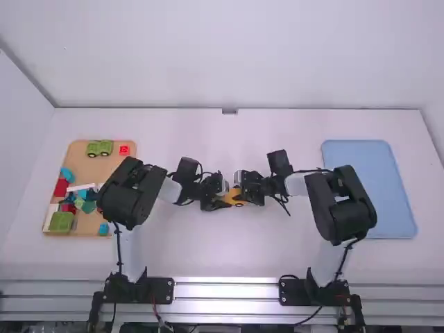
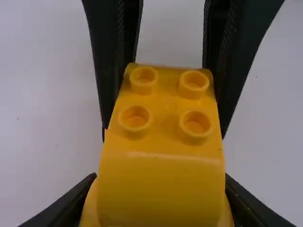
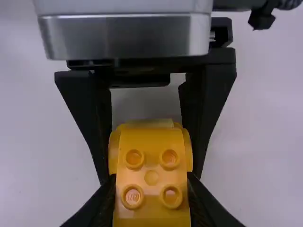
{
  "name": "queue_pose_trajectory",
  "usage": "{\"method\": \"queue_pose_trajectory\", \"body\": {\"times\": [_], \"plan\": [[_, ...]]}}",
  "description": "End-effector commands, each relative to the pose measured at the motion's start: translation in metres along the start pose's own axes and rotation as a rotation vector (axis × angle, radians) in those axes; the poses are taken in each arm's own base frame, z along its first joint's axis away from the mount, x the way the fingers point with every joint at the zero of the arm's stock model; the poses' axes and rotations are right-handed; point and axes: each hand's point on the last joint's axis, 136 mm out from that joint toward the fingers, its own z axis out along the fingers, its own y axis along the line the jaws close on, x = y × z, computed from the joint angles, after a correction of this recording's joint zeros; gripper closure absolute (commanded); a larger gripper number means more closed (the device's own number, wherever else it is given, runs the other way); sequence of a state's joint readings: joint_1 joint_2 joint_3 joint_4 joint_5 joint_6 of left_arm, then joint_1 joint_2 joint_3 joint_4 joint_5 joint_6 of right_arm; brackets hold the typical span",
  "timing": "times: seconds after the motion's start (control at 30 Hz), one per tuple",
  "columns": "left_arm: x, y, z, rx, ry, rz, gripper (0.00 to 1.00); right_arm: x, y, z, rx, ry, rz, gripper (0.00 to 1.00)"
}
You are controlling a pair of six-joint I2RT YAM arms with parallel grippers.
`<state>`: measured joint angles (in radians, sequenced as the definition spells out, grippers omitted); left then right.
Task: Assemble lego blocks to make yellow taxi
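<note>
White worktop below, yellow blocks lined up lengthwise between left gripper, clamped on one end, and right gripper, clamped on the other, and any press should run straight along that line!

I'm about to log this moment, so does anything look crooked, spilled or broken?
Nothing stands out. The yellow blocks look square between the left gripper and the right gripper, with no visible crack. The loose blocks are jumbled on their tan tray, which seems ordinary.
</note>
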<state>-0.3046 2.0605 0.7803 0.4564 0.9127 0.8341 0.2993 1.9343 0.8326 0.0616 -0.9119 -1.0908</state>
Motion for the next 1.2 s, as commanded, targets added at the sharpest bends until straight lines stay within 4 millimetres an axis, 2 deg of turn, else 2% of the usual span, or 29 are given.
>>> {"method": "queue_pose_trajectory", "body": {"times": [0.0,0.2,0.4,0.73,0.87,1.17], "plan": [[0.011,-0.006,0.001,0.01,0.018,-0.029,0.98,0.036,0.017,0.011,-0.01,0.151,0.059,1.0],[0.012,-0.007,0.001,0.011,0.018,-0.031,0.98,0.042,0.021,0.021,-0.003,0.239,0.046,1.0],[0.012,-0.007,0.001,0.011,0.018,-0.03,0.98,0.047,0.018,0.019,0.016,0.269,0.059,1.0],[0.007,-0.017,0.001,0.064,-0.016,0.029,0.98,0.032,0.003,0.02,0.035,0.235,0.065,1.0],[0.01,-0.018,0.001,0.062,-0.004,0.022,0.98,0.037,0.013,0.019,-0.006,0.257,0.049,1.0],[0.013,-0.023,0.001,0.079,0.005,0.043,0.98,0.036,0.019,0.022,-0.04,0.321,0.037,1.0]]}}
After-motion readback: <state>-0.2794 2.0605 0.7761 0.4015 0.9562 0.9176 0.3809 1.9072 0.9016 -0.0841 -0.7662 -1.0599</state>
